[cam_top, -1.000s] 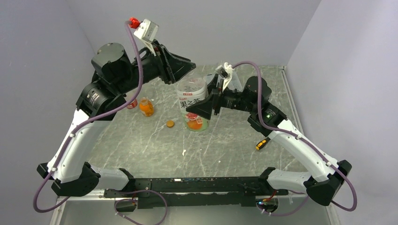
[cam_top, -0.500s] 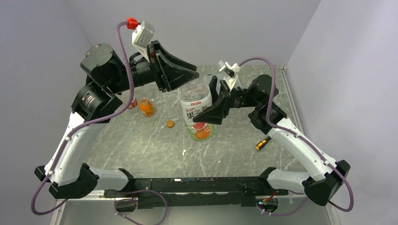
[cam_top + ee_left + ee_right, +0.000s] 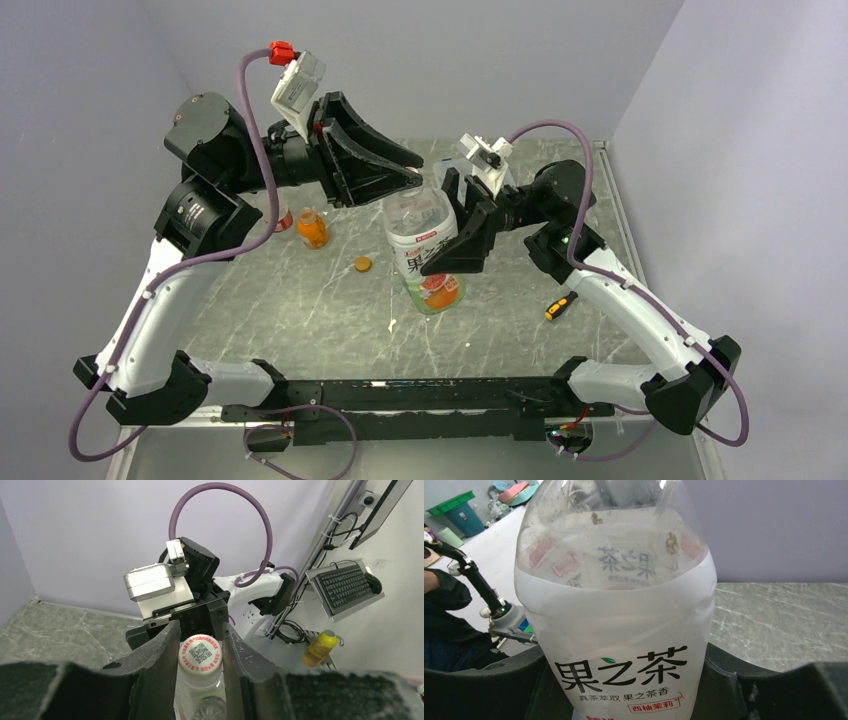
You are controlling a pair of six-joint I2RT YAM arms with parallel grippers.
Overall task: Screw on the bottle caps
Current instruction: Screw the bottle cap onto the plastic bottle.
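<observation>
The white-labelled bottle (image 3: 427, 252) with orange fruit print hangs tilted above the table, held between both arms. My right gripper (image 3: 452, 252) is shut on its labelled body (image 3: 619, 630), one finger on each side. A whitish cap (image 3: 200, 653) with a printed code sits on the bottle's neck, and my left gripper (image 3: 200, 639) is shut on this cap from the side. A squat bottle (image 3: 312, 229) of orange liquid stands at the left, with a red-labelled bottle (image 3: 283, 221) partly hidden behind the left arm. A loose orange cap (image 3: 363, 264) lies on the table.
A screwdriver (image 3: 558, 305) with a yellow and black handle lies on the marble table (image 3: 320, 310) beside the right arm. A small white scrap (image 3: 392, 324) lies near the middle front. Grey walls close the table on three sides.
Both arms have raised the white-labelled bottle a little higher and brought it nearer, its base swinging forward. Both grips have held unchanged.
</observation>
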